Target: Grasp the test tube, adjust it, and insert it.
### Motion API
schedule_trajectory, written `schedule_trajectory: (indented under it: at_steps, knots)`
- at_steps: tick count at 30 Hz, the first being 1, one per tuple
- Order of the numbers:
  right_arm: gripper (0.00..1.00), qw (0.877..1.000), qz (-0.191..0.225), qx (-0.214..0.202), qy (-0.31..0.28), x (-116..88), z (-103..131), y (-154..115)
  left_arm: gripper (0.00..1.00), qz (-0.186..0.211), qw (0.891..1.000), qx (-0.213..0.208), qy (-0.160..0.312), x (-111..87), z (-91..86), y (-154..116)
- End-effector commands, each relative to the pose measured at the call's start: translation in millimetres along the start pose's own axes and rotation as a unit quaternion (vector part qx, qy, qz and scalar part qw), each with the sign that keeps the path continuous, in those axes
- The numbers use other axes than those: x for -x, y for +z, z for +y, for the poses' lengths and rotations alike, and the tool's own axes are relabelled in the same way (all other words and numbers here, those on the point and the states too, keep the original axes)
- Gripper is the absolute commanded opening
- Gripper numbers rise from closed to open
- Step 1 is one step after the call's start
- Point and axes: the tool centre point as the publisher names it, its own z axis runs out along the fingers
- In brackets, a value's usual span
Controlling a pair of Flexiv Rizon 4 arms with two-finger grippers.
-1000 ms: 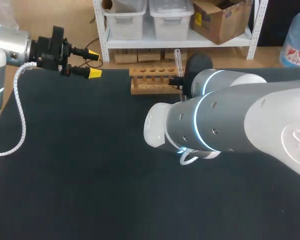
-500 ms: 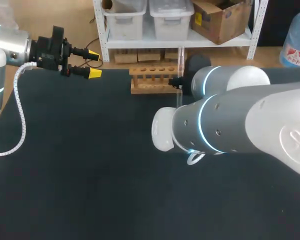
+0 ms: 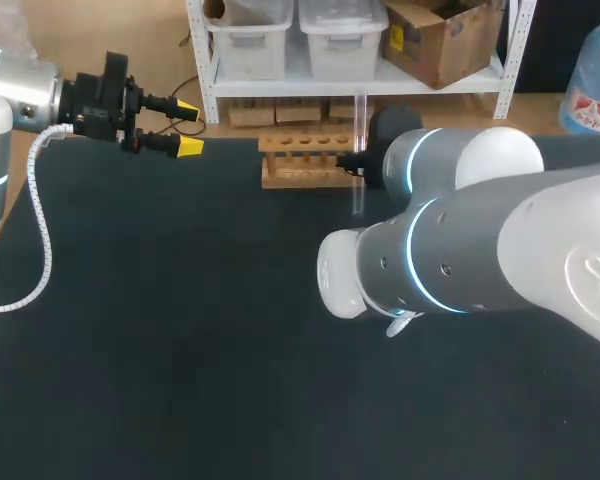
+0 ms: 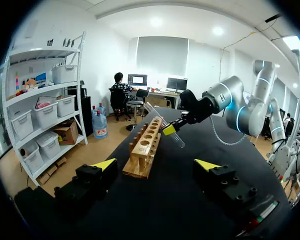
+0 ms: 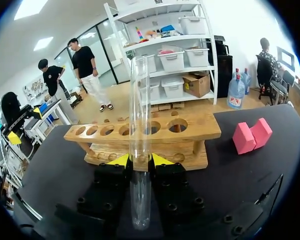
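Overhead, grips test tube [image 3: 359,125] in right gripper [image 3: 352,164], at right end of wooden rack [image 3: 298,160]; holds left gripper [image 3: 188,126] spread open, well apart. Left wrist: faces rack end-on. Right wrist: pinches tube before rack, pink block [image 5: 252,136] beside.

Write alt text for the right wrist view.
The right hand grips a clear test tube upright between its yellow tips, facing a wooden rack with a row of holes. A pink block sits beside the rack.

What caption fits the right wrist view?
Right pincer shut on a clear test tube, wooden rack just ahead.
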Motion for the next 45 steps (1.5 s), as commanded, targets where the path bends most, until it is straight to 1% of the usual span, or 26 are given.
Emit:
schedule_trajectory:
  at_steps: [1, 3, 8, 12, 16, 29, 45]
  knots:
    - [0.00, 1.000, 0.022, 0.003, -0.002, 8, 1, -10, 1.00, -0.001, 1.000, 0.003, 0.002, -1.1, -2.6, 0]
    - [0.00, 0.999, 0.039, 0.005, 0.000, 10, 1, -12, 1.00, -0.001, 1.000, 0.003, 0.002, -1.1, -2.6, 0]
    - [0.00, 0.996, 0.084, 0.003, -0.023, 14, -2, -17, 1.00, -0.001, 1.000, 0.003, 0.002, -1.1, -2.6, 0]
    - [0.00, 0.994, 0.104, 0.006, -0.035, 17, 0, -21, 1.00, -0.001, 1.000, 0.003, 0.002, -1.1, -2.6, 0]
    - [0.00, 0.992, 0.123, 0.003, -0.033, 15, 1, -22, 1.00, -0.001, 1.000, 0.003, 0.002, -1.1, -2.6, 0]
    - [0.00, 0.989, 0.144, 0.009, -0.030, 10, 1, -9, 1.00, -0.001, 1.000, 0.003, 0.002, -1.1, -2.6, 0]
    - [0.00, 0.985, 0.168, 0.012, -0.033, 4, -2, -4, 1.00, -0.001, 1.000, 0.003, 0.002, -1.1, -2.6, 0]
